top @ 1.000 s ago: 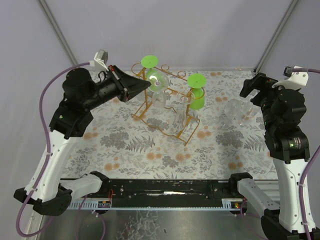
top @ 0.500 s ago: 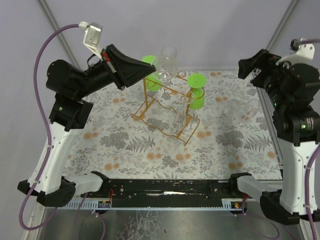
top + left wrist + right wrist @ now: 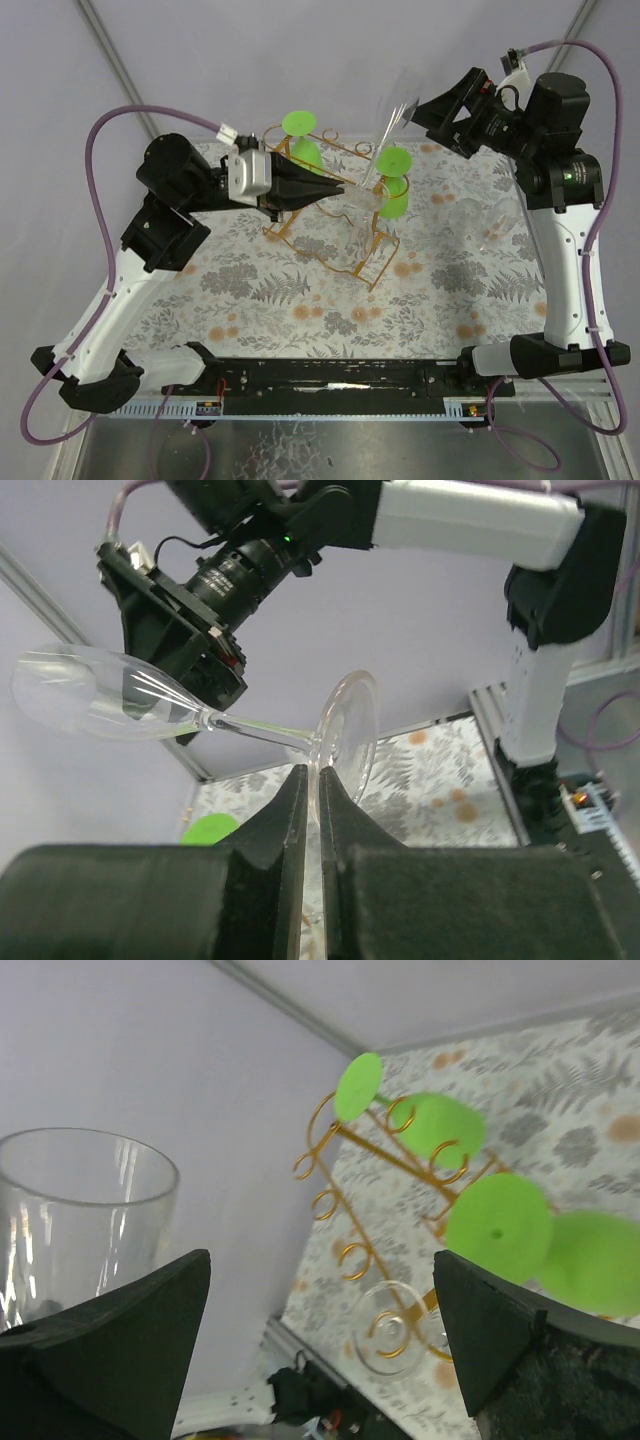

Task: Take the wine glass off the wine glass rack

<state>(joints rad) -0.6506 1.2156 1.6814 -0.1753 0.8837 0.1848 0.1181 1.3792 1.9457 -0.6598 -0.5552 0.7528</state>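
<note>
Floral table (image 3: 260, 290) — green glasses (image 3: 395, 200) on wine glass rack (image 3: 330, 225), wine glass (image 3: 110, 695) aloft

My left arm (image 3: 110, 300) and right arm (image 3: 565, 270) are white links on black joints, with purple cables (image 3: 140, 109); my left gripper (image 3: 312, 780) has black wedge fingers (image 3: 265, 830).

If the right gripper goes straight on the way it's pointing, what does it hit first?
Probably the bowl of the clear wine glass, just ahead of the right gripper, though it sits off-centre, so it could miss.
</note>
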